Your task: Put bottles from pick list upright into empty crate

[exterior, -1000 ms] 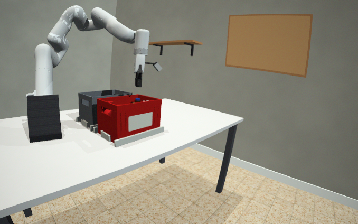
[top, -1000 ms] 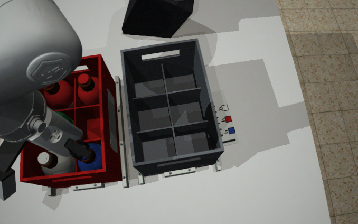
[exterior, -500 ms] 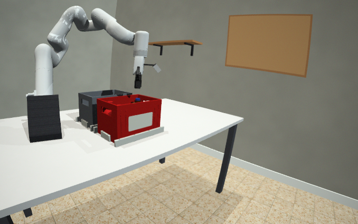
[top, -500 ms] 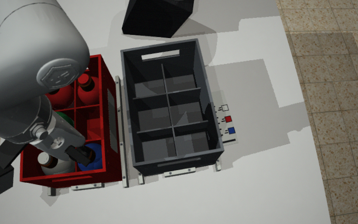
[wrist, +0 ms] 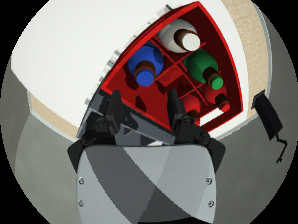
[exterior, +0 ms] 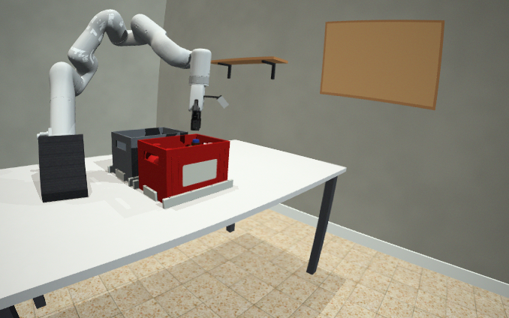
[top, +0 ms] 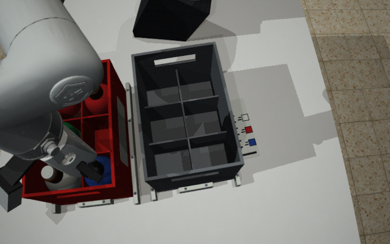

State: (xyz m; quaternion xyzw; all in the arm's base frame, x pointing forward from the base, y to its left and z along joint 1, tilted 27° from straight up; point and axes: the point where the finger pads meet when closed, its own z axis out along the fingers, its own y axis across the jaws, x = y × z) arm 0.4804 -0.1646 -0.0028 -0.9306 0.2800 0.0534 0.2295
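Big and pale, the robot arm [top: 49, 66] [exterior: 200, 65] hangs over the red box [top: 122, 172] [exterior: 152, 169] [wrist: 237, 95]. Its gripper [exterior: 195, 125] [wrist: 144, 97] is partly open and holds nothing, up above the box. Blue [top: 107, 172] [exterior: 195, 142] [wrist: 145, 62], white [top: 64, 182] [wrist: 175, 35], green [top: 72, 128] [wrist: 201, 65] and red bottles [top: 96, 103] [wrist: 215, 95] stand in the red box. The gray box [top: 194, 171] [exterior: 121, 157] beside it has no bottles.

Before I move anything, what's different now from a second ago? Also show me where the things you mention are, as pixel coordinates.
In the top view, the arm [top: 72, 57] has shifted toward the dark crate [top: 145, 115] [exterior: 121, 154], now covering more of the red bottles [top: 98, 103] [wrist: 191, 107]. The pincer [exterior: 195, 129] [wrist: 144, 97] is open and took or released nothing. Both crates stayed put.
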